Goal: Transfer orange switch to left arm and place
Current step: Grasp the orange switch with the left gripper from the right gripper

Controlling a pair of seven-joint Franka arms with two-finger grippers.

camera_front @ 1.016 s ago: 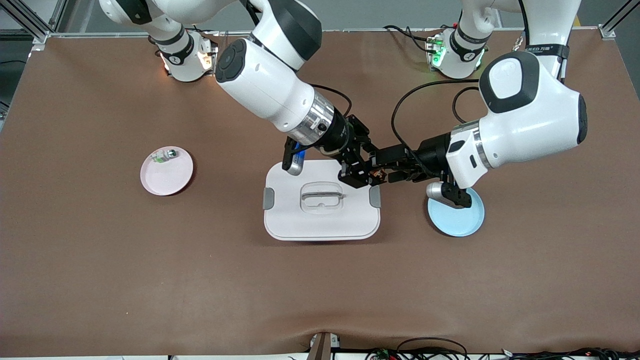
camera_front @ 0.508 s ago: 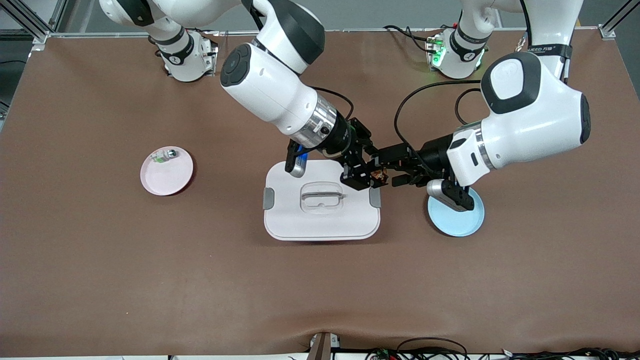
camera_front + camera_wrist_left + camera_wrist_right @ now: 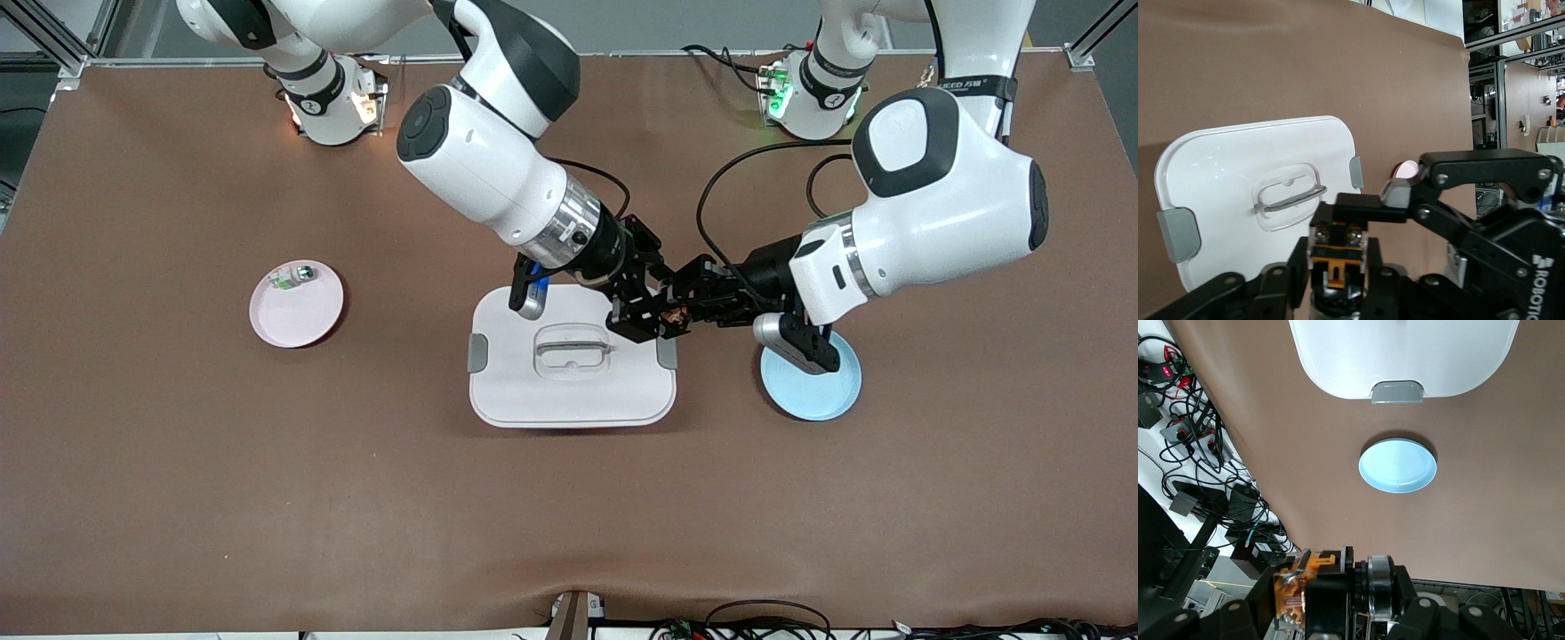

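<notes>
The orange switch (image 3: 676,315) hangs in the air over the edge of the white box (image 3: 569,391) at the left arm's end. My right gripper (image 3: 662,318) is shut on it; in the right wrist view the switch (image 3: 1293,590) sits against a black finger (image 3: 1328,610). My left gripper (image 3: 689,309) meets it from the blue plate's side. In the left wrist view the switch (image 3: 1338,248) sits between my left gripper's fingers (image 3: 1300,257), which hug both its sides, and the right gripper's fingertip (image 3: 1361,207) lies on its top.
A blue plate (image 3: 813,391) lies beside the box toward the left arm's end, partly under the left wrist. A pink plate (image 3: 293,320) with a small silver-and-green part (image 3: 293,276) lies toward the right arm's end. The box shows below in both wrist views (image 3: 1238,173) (image 3: 1405,353).
The left gripper has partly closed and its fingers now flank the switch. The right gripper has stayed over the box edge with the switch.
</notes>
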